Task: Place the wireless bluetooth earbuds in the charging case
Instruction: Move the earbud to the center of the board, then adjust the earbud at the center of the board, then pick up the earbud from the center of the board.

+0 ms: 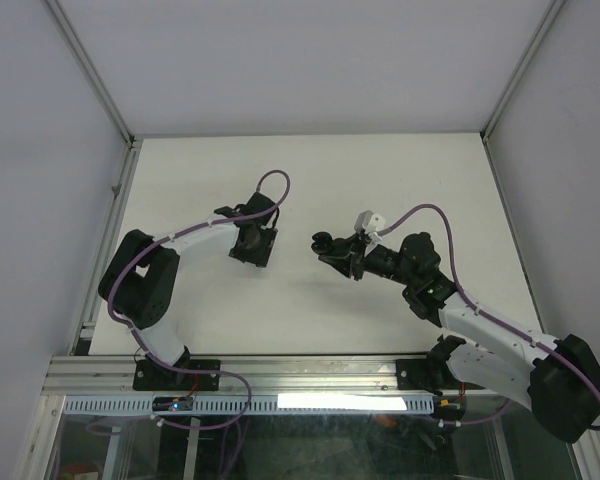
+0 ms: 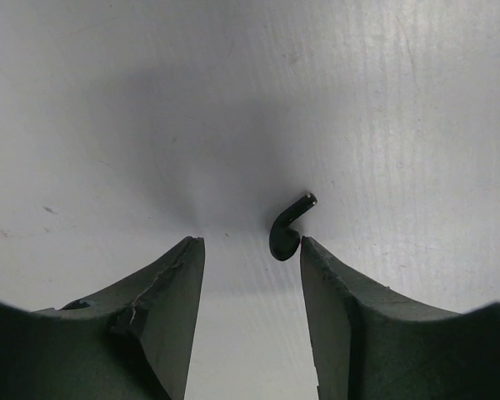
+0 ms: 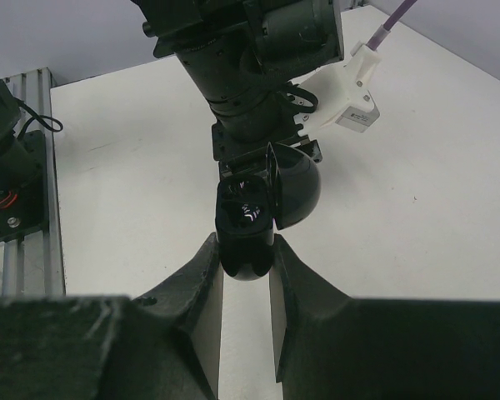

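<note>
One black earbud [image 2: 286, 231] lies on the white table, seen in the left wrist view. My left gripper [image 2: 250, 243] is open just above the table, and the earbud's bulb touches the tip of its right finger [image 2: 333, 292]. In the top view my left gripper [image 1: 252, 246] hides the earbud. My right gripper [image 3: 246, 243] is shut on the black charging case [image 3: 248, 223], held above the table with its lid [image 3: 297, 188] open. The case also shows in the top view [image 1: 325, 241], at the tip of my right gripper [image 1: 342, 256]. I cannot tell what is inside the case.
In the right wrist view the left arm [image 3: 242, 50] with its white camera block [image 3: 354, 96] stands close behind the case. White walls with metal posts [image 1: 90, 80] bound the table. An aluminium rail [image 1: 280, 375] runs along the near edge.
</note>
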`<action>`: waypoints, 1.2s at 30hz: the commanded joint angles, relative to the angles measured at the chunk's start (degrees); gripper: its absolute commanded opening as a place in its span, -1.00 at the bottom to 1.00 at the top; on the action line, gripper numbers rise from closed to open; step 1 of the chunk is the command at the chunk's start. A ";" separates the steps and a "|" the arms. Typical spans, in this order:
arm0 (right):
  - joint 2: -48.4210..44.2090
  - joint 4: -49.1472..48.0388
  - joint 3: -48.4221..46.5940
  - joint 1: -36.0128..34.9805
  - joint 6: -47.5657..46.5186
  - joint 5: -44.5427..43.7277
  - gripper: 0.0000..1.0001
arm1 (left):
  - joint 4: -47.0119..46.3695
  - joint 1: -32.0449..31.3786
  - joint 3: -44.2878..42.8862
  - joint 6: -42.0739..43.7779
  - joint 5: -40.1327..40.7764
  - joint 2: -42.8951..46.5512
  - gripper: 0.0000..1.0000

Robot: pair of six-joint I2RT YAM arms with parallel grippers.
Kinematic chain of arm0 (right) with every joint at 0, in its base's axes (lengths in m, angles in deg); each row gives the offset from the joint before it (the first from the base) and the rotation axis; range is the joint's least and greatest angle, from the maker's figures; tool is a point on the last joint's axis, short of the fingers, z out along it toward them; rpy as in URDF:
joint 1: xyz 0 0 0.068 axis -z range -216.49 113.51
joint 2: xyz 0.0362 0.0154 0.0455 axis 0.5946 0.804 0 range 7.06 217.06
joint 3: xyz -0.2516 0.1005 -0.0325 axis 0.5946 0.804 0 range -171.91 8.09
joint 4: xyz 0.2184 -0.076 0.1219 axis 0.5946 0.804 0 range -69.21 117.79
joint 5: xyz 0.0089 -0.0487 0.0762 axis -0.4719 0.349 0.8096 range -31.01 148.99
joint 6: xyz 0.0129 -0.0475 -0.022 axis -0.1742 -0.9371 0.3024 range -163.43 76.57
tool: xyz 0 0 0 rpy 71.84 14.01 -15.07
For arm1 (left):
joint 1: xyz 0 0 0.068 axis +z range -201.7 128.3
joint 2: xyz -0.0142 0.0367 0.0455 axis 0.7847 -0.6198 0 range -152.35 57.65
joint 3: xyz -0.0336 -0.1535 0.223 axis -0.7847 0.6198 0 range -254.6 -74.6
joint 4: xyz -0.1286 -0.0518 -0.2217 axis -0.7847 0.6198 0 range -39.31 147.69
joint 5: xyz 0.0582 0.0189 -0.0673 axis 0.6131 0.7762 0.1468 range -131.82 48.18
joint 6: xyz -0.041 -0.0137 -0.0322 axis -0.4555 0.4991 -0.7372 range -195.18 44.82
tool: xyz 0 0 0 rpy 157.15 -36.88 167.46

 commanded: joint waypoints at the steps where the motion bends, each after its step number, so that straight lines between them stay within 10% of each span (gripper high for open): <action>1: -1.51 -2.08 -0.34 0.19 0.46 -0.67 -1.00 | -0.57 -0.42 0.58 -2.61 6.32 1.14 -0.01; 13: -1.32 -1.86 -0.24 0.33 0.55 -1.02 -1.00 | 1.58 1.73 0.71 -6.26 18.93 2.53 -0.03; 36: -1.41 -1.25 -0.20 0.42 0.97 -1.03 -1.00 | 0.07 5.67 -5.34 -9.65 1.07 -1.30 -0.38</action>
